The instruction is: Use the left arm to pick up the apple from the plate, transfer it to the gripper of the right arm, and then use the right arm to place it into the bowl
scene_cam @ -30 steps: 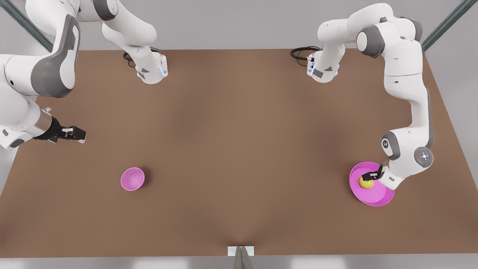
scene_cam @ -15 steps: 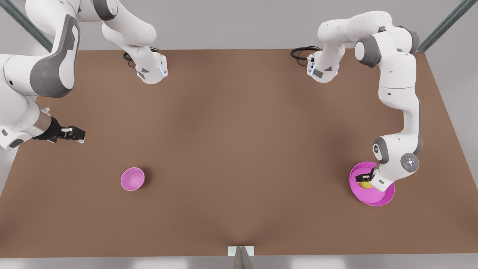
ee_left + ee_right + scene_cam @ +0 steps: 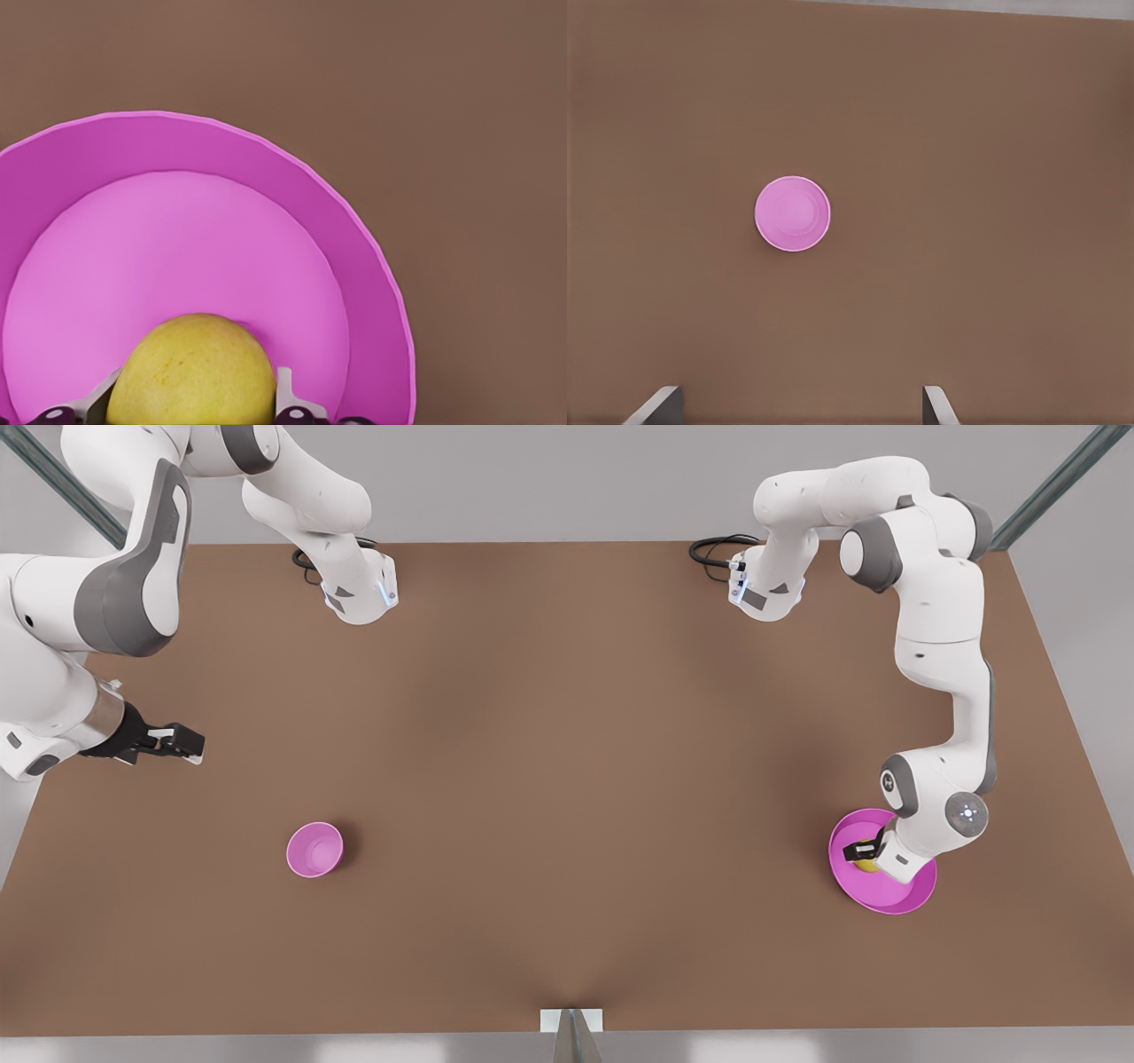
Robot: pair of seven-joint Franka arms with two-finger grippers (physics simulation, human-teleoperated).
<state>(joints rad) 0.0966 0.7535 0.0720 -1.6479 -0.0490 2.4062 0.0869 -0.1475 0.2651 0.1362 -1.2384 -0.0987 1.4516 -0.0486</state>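
The apple (image 3: 866,860) lies on the plate (image 3: 895,897) at the front view's right, the bowl (image 3: 314,849) well apart at its left.

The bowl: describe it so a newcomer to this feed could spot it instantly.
On the brown table, look to the front view's left half, toward the near edge. The bowl stands alone there, small, deep, round and magenta-pink. The plate on the far side shares its colour but is wider, shallow, and carries the apple and the left end effector.
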